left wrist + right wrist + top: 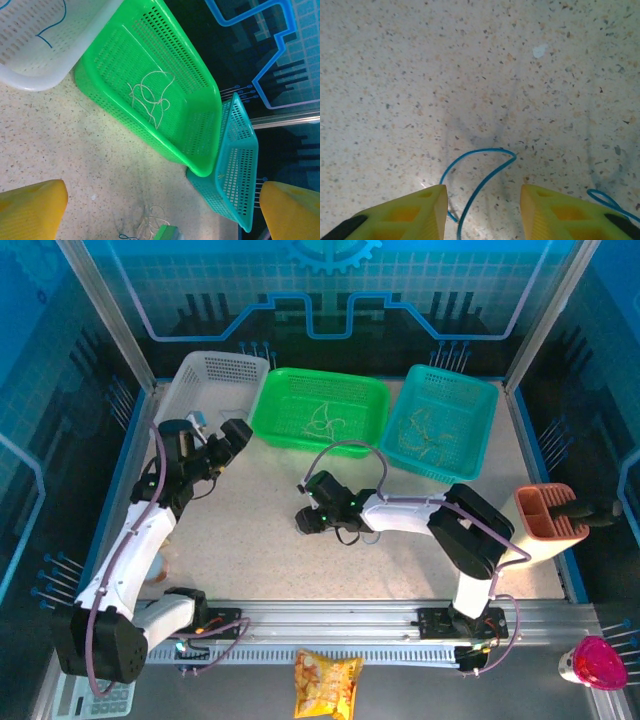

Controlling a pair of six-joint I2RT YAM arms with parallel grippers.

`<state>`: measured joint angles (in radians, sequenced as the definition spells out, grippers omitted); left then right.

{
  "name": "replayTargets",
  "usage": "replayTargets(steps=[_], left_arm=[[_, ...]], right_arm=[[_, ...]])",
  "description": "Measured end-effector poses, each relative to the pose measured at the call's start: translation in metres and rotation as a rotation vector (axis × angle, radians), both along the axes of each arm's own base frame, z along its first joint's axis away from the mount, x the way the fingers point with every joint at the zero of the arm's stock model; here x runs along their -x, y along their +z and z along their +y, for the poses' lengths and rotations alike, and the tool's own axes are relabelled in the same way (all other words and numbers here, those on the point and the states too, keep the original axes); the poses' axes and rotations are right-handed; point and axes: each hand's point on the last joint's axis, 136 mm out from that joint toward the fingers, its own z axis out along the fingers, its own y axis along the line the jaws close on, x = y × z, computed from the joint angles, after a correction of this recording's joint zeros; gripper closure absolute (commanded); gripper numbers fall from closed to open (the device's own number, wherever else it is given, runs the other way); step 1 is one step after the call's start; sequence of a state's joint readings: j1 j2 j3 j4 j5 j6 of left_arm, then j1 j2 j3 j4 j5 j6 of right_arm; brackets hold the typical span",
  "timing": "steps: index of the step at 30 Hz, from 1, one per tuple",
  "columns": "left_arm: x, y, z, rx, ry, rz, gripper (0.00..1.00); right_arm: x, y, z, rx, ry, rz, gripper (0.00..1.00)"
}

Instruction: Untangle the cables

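Now my right claw [482, 200] hangs spread over the counter [470, 60], straddling a thin blue cable [490, 149] that lies loose and curled. I judge this the picking step: next, lower and pinch it cleanly. My left claw [161, 210] is spread too, facing the green basket [197, 147], where pale cables [150, 95] lie looped; they may be knotted.

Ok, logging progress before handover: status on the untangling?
Left gripper jaws open, empty, facing the green basket. Right gripper jaws open over a blue cable on the table. Nothing blocking it.
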<state>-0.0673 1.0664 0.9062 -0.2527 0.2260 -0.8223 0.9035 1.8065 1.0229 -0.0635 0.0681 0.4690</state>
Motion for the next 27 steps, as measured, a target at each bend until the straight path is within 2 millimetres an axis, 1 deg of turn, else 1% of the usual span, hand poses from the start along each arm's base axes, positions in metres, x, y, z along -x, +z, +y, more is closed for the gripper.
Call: replayTargets(steps=[2,3,4,6,8,10,12,15,18,21,24,27], left_arm=[[0.000,0.001,-0.001,0.009,0.000,0.000,0.01],[0.000,0.001,-0.001,0.012,-0.002,0.000,0.01],[0.000,0.001,-0.001,0.013,-0.002,0.000,0.01],[0.000,0.001,-0.002,0.018,-0.004,0.001,0.01],[0.001,0.001,-0.003,0.022,-0.011,0.002,0.01],[0.002,0.002,-0.005,0.030,-0.023,0.003,0.01],[0.002,0.003,-0.008,0.039,-0.034,0.001,0.01],[0.002,0.009,-0.013,0.067,-0.055,-0.011,0.01],[0.001,0.023,-0.019,0.102,-0.083,-0.043,0.01],[0.000,0.038,-0.026,0.142,-0.119,-0.084,0.01],[0.002,0.050,-0.034,0.177,-0.158,-0.117,0.01],[0.006,0.059,-0.045,0.200,-0.205,-0.145,0.01]], right_arm=[[0.000,-0.007,-0.001,0.015,-0.002,0.008,0.88],[0.001,-0.010,-0.002,0.020,-0.003,0.012,0.95],[0.001,-0.012,-0.002,0.024,-0.001,0.016,1.00],[0.002,-0.013,-0.003,0.032,0.005,0.015,1.00],[0.002,-0.009,-0.003,0.027,0.008,0.011,1.00],[0.002,0.002,-0.003,0.017,0.013,-0.003,1.00],[0.002,0.022,-0.003,-0.013,0.016,-0.030,1.00],[0.000,0.067,-0.001,-0.094,0.017,-0.097,1.00],[-0.002,0.114,-0.004,-0.191,0.011,-0.160,1.00],[-0.010,0.153,-0.012,-0.294,-0.016,-0.204,1.00],[-0.019,0.179,-0.027,-0.384,-0.057,-0.229,1.00],[-0.023,0.195,-0.042,-0.446,-0.092,-0.233,1.00]])
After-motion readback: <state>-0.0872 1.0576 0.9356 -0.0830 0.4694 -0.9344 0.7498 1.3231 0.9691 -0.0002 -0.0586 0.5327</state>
